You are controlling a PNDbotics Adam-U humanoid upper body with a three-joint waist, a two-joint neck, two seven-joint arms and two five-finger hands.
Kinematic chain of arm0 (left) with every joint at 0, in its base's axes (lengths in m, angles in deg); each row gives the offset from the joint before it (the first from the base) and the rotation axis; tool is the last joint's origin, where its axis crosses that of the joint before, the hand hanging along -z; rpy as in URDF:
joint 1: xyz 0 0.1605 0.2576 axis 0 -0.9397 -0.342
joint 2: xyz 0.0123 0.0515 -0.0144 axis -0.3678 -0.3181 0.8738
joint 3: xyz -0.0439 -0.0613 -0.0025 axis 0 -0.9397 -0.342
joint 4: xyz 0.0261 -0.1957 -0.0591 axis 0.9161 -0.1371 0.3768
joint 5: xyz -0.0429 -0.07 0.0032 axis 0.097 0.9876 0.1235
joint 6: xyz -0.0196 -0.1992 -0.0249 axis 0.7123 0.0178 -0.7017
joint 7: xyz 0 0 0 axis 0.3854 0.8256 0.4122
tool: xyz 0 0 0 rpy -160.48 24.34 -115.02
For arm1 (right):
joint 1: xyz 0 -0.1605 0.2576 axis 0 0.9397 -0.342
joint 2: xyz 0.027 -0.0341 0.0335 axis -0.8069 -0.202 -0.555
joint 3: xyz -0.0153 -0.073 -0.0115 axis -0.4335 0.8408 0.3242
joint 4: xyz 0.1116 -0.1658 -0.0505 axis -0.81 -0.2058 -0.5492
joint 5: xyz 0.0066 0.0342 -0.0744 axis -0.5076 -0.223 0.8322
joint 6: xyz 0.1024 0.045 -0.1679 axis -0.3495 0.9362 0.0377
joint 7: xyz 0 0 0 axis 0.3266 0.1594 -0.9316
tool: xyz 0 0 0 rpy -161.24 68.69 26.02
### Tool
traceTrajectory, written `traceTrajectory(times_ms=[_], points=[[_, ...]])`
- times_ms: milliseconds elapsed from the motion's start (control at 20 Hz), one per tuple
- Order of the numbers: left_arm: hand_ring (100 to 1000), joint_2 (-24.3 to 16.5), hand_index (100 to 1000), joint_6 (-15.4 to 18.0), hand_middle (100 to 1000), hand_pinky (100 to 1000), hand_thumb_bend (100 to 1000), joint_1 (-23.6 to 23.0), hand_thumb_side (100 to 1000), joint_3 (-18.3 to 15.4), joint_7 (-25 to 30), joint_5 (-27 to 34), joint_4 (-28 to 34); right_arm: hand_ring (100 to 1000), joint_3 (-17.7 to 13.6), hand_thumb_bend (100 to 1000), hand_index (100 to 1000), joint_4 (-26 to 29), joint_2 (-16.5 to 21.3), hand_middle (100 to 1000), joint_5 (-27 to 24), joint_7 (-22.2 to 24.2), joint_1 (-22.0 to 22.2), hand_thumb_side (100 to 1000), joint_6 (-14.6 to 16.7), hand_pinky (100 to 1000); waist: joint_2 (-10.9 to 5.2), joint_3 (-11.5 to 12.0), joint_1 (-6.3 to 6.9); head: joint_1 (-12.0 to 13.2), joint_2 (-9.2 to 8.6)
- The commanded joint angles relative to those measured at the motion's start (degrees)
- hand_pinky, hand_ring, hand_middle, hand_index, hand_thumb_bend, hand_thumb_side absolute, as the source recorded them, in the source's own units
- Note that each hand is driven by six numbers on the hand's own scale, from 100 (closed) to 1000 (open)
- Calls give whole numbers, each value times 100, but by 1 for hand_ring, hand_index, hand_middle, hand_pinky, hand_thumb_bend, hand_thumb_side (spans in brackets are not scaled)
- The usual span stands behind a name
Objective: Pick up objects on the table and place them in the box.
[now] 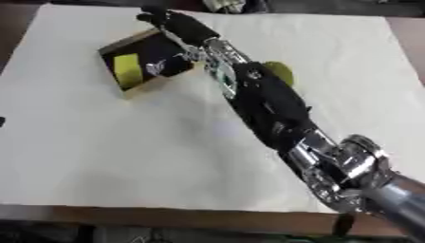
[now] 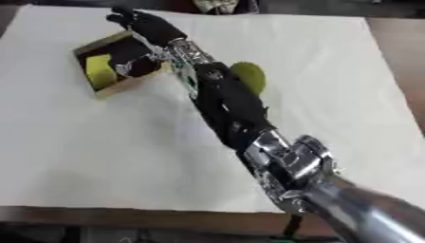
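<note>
A white-covered table [image 1: 99, 156] fills both views, its brown wooden front edge running along the bottom. The robot's right arm [image 2: 232, 114] comes in from the table's near right corner and stretches diagonally across the cloth toward the far left corner, silver at the joints and black along the forearm. Its right hand [image 1: 179, 23] is over the far edge of a small box [image 1: 141, 90] that sits near the table's far left corner, turned at an angle to the table edges. The box has tan cardboard walls and a dark inside. A yellow object [image 1: 127, 69] lies inside the box, against its left wall. A pale, shiny shape shows in the box beside the arm; what it is cannot be made out. The hand is a dark blur, but its fingers are straight and open, and they have hold of nothing. A yellow-green rounded object [image 2: 251, 76] lies on the table just right of the forearm, partly hidden behind it, toward the middle of the table's far half. No brand, label or writing can be read on the box, on the objects or on the arm. At most a dark fingertip of the left hand shows, at the left edge of the left eye view.
</note>
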Motion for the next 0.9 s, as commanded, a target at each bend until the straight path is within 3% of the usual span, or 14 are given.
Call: traceTrajectory(times_ms=[50,150,200,450,800,850,900], points=[[583,-46,763,-5,589,672,100,8,716,-65,-27,-15,92,929,90,319,992,285,255,1000,-246,124,-168,501,134,818,-137,-63,43,75,27],[583,-56,763,-8,589,672,100,-17,716,-86,-45,-24,86,919,173,311,990,400,394,993,-439,297,-194,499,220,810,-164,-148,42,124,27],[583,-61,763,-9,589,672,100,-29,717,-96,-56,-29,83,912,216,257,988,459,470,977,-558,403,-201,502,266,801,-177,-192,40,148,27],[582,-103,762,-23,589,672,100,-98,717,-173,-129,-70,64,903,646,200,980,1012,1163,947,-1773,1405,-51,509,644,797,-253,-592,34,315,27],[582,-164,763,-34,589,672,100,-148,717,-243,-204,-115,59,900,1183,181,963,2007,2210,929,-3162,2767,444,578,615,803,-292,-896,-3,461,27],[582,-171,763,-35,589,672,100,-151,717,-249,-211,-119,60,900,1250,225,959,2119,2314,922,-3272,2921,514,570,593,806,-295,-918,-5,473,27],[582,-176,763,-36,589,672,100,-152,717,-253,-216,-122,60,900,1319,186,957,2224,2405,922,-3370,3083,582,613,578,807,-298,-936,-5,479,27]])
